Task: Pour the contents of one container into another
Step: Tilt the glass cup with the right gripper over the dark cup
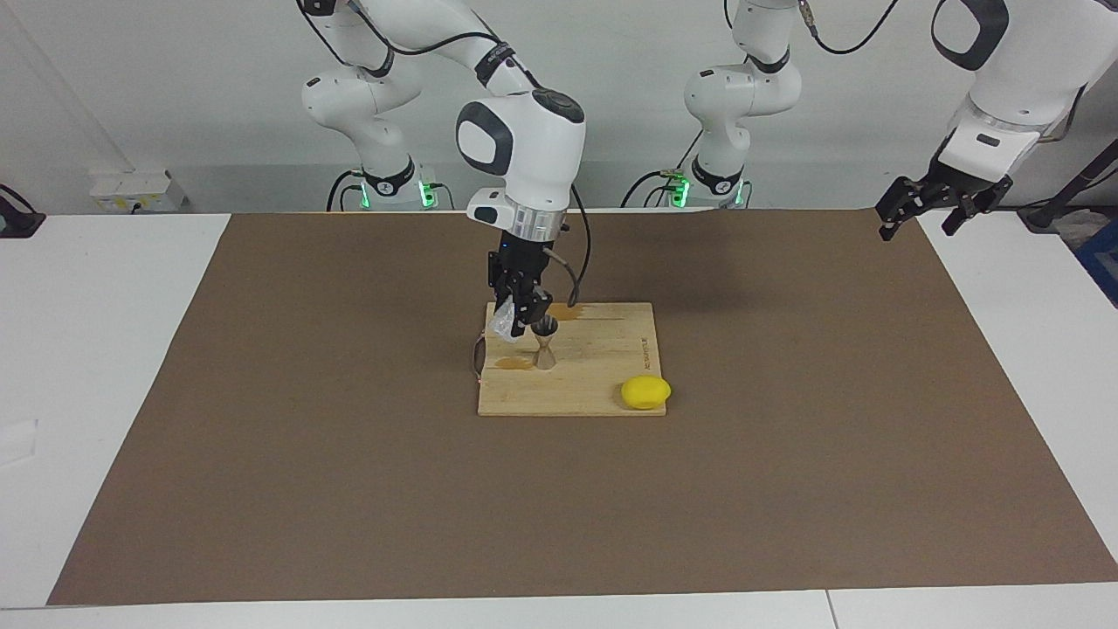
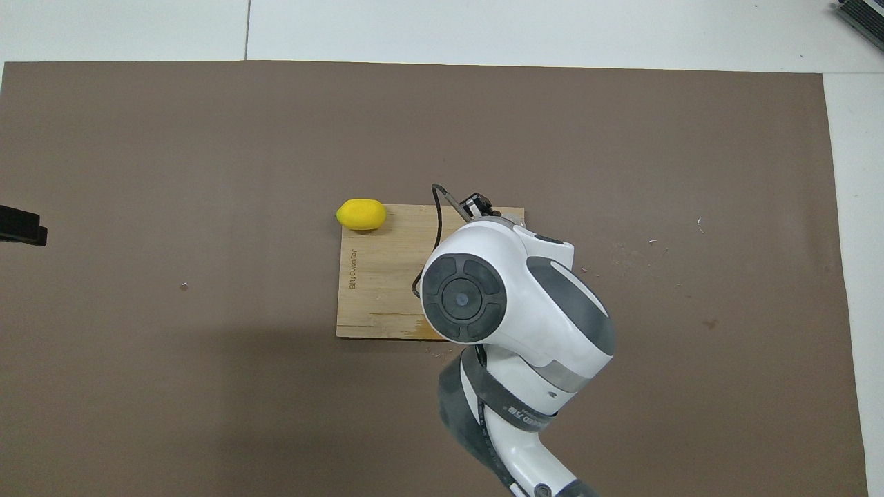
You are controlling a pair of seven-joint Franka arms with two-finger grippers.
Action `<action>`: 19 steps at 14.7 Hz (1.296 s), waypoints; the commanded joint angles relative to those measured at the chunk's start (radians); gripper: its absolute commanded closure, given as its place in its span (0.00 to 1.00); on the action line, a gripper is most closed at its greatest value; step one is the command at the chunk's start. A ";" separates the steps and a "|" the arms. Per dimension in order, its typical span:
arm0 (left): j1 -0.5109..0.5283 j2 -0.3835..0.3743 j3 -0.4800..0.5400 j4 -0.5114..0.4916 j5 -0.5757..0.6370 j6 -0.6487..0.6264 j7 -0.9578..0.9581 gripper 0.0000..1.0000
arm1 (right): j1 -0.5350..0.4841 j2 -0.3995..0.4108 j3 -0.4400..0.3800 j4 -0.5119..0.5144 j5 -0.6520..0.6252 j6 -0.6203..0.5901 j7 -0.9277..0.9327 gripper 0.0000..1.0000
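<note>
My right gripper (image 1: 517, 307) is shut on the small clear cup (image 1: 505, 325) and hangs low over the wooden board (image 1: 603, 367). The cup is tilted, close beside the upper cone of the metal jigger (image 1: 545, 343), on the side toward the right arm's end of the table. The jigger stands upright on the board. In the overhead view the right arm's wrist (image 2: 483, 297) hides both cup and jigger. My left gripper (image 1: 919, 223) waits open and raised over the table's corner at the left arm's end.
A yellow lemon (image 1: 645, 392) (image 2: 360, 215) lies at the board's (image 2: 373, 276) corner farthest from the robots. Darker wet-looking patches (image 1: 515, 364) mark the board near the jigger. A brown mat (image 1: 786, 454) covers the table.
</note>
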 commanded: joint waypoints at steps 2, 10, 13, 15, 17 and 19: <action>-0.032 -0.006 0.007 -0.008 0.011 0.019 -0.019 0.00 | 0.016 0.006 0.001 -0.013 -0.075 0.020 0.014 0.93; -0.070 0.024 0.024 0.010 -0.031 0.070 -0.111 0.00 | 0.036 -0.020 0.000 -0.088 -0.178 0.053 -0.017 0.95; -0.072 0.059 0.023 0.047 -0.026 0.064 -0.111 0.00 | 0.037 -0.026 0.001 -0.107 -0.206 0.062 -0.017 0.95; -0.075 0.091 0.020 0.070 -0.024 0.059 -0.111 0.00 | 0.041 -0.028 0.001 -0.108 -0.215 0.065 -0.017 0.96; -0.082 0.087 0.020 0.073 -0.027 0.032 -0.111 0.00 | 0.042 -0.031 0.001 -0.117 -0.221 0.086 -0.017 0.95; -0.081 0.076 0.020 0.069 -0.029 0.004 -0.117 0.00 | 0.042 -0.032 0.001 -0.119 -0.226 0.091 -0.019 0.96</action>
